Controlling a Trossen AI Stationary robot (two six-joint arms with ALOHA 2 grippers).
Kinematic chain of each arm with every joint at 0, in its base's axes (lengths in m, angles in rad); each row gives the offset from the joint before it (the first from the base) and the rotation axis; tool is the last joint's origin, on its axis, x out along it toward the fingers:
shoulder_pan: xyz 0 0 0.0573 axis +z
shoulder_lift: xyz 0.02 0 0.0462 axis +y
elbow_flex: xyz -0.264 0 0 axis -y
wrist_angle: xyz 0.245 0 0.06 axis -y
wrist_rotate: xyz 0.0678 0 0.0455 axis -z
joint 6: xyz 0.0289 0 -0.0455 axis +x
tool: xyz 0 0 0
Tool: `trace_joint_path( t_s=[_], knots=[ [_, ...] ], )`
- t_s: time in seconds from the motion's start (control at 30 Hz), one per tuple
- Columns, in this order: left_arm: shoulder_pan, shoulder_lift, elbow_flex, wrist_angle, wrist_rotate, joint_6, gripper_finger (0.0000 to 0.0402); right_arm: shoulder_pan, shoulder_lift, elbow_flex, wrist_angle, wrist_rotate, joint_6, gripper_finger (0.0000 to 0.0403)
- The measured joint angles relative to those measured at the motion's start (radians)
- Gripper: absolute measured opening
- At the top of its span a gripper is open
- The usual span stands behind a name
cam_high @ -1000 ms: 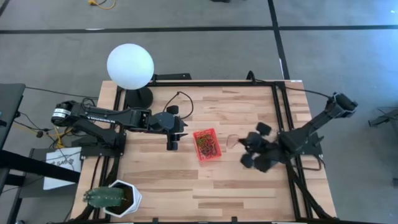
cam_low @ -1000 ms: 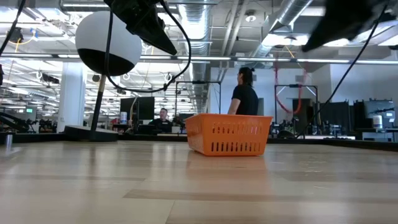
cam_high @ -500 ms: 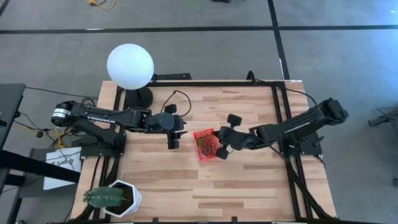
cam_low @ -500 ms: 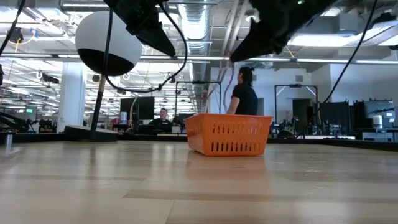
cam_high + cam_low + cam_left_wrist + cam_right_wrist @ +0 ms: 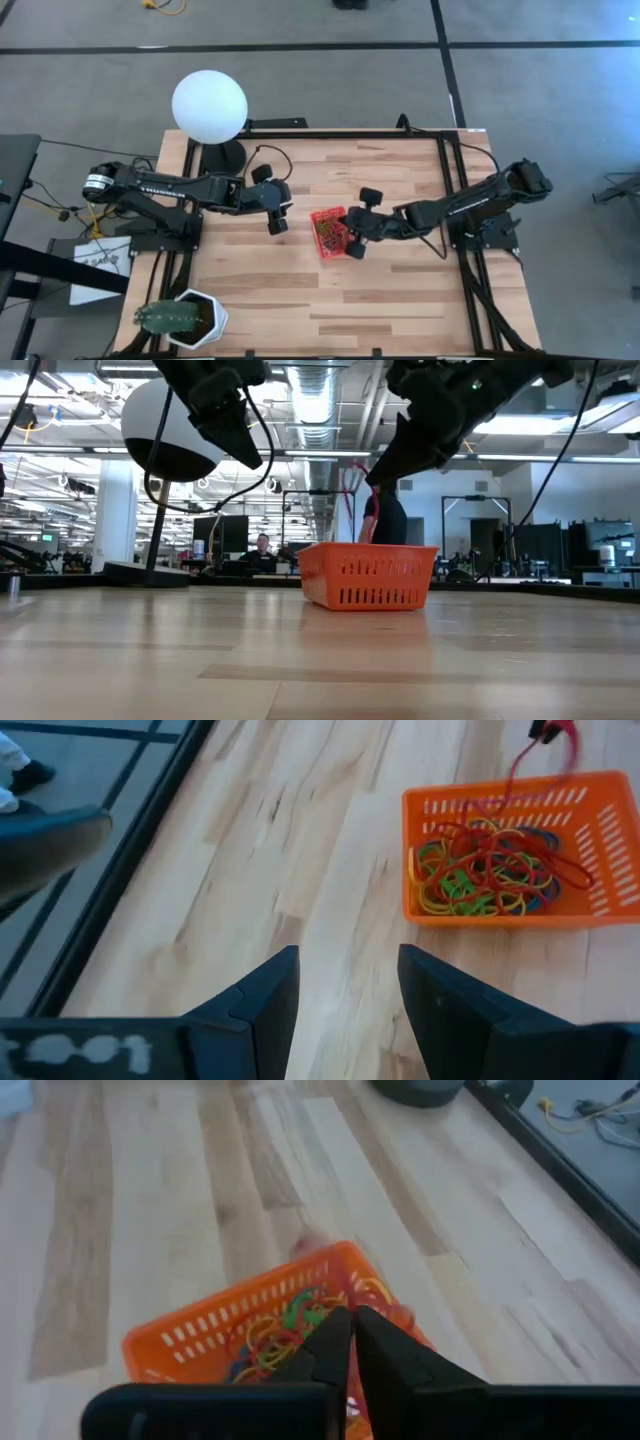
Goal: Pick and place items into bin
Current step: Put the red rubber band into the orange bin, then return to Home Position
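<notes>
Looking down from the high view, the red bin sits mid-table, the right claw at its edge and the left claw waiting just beside it; no loose items show on the table around the bin. The low view shows a red band hanging above the bin. From the left wrist, the rubber bands pile inside the bin, and the left claw's fingers stand apart, empty. The right wrist shows fingers clenched over the bin. Judging so, one drop remains.

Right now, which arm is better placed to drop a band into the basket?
Right. The right gripper hangs over the basket, shut on a red band; the left gripper waits open beside it.
</notes>
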Motion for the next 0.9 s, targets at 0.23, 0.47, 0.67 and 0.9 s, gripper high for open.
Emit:
trace_joint_path(
  t_s=[0.23,0.47,0.67,0.9],
  knots=[
    [0.0,0.0,0.0,0.002,0.0,-0.001,0.0163,0.008,0.026,0.002,-0.003,-0.122,0.009,0.0054],
    [0.0,-0.004,0.0,0.006,-0.017,-0.045,0.0163,0.001,0.034,0.013,-0.107,-0.101,-0.016,0.0086],
    [0.0,-0.132,0.0,-0.033,-0.158,-0.118,0.0163,-0.006,-0.117,0.187,-0.555,-0.095,-0.021,0.0086],
    [0.0,-0.42,0.001,-0.187,-0.139,-0.133,0.0163,0.0,-0.298,0.3,-0.89,-0.101,-0.01,0.0087]
  ],
)
